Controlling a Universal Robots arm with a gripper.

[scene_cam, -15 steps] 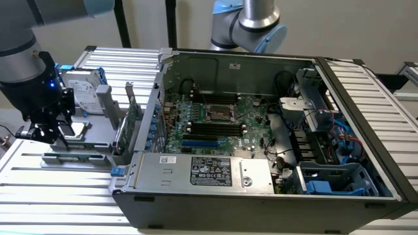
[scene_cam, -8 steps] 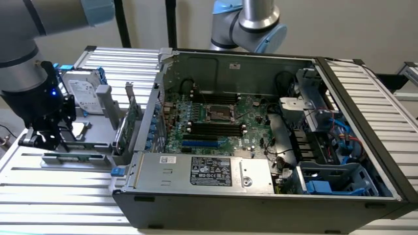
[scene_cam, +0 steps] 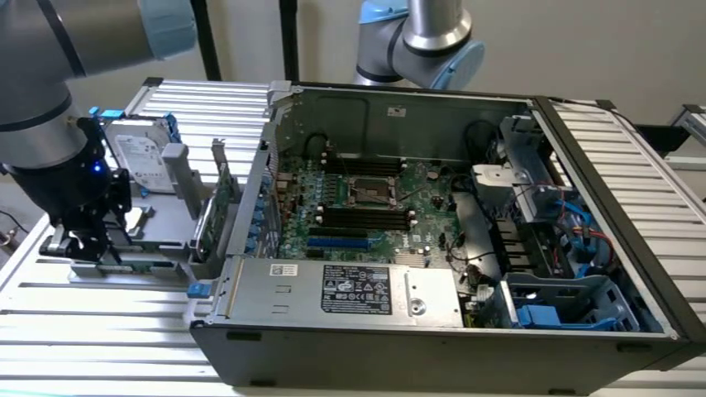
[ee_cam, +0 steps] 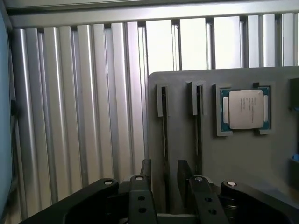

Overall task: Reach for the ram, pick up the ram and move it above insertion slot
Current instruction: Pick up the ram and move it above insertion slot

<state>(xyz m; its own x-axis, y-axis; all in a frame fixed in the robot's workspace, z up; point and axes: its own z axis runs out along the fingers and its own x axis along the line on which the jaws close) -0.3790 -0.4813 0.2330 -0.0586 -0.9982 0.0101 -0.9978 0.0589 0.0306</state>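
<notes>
**Squarely over the ram, jaws open**

The ram [ee_cam: 164,135] stands on edge in a slot of a gray holder plate [ee_cam: 233,177], seen in the wrist view as a thin dark line. The gripper [ee_cam: 164,169] sits low over it, one of its black fingers [ee_cam: 146,170] on each side. The jaws are apart, with a gap showing between each and the stick, so nothing is gripped. A second stick [ee_cam: 198,130] sits in the neighbouring slot, and a processor [ee_cam: 245,108] lies in a recess just beyond. In the exterior view the plate rests on the ribbed metal table [scene_cam: 99,331], at the exterior view's left of the open computer case [scene_cam: 441,347], whose motherboard [scene_cam: 364,198] lies well apart from the gripper.
</notes>
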